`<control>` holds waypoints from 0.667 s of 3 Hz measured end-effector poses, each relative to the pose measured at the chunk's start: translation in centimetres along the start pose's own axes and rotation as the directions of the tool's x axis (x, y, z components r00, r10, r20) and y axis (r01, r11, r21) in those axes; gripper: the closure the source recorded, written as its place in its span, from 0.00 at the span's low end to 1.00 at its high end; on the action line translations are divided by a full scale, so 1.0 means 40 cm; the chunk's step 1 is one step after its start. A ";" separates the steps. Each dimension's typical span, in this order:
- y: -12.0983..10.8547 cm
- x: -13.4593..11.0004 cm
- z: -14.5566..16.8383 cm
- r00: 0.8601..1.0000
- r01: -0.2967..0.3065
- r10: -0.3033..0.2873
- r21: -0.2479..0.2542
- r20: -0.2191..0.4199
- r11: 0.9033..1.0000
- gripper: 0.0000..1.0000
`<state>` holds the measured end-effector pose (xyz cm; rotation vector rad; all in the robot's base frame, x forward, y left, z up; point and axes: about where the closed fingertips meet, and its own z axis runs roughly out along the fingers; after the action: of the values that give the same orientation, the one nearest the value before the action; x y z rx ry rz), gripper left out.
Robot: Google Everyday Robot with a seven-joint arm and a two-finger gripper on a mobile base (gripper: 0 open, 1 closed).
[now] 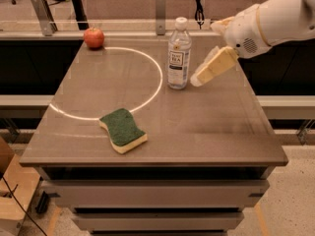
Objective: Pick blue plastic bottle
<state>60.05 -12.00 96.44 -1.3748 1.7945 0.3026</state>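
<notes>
Shows gripper [197,79] beside upright blue plastic bottle [179,53] at worktop's [211,127] far edge; cannot tell closure; yet to grasp, lift.

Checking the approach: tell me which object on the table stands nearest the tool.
The blue plastic bottle, upright with a white cap; the tool hangs right beside it. The green sponge and red apple sit much farther off.
</notes>
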 end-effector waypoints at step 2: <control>-0.033 -0.066 0.135 0.978 -0.026 0.048 -0.108 0.203 0.994 0.00</control>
<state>63.87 -7.27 95.39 -1.3308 1.6535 0.5459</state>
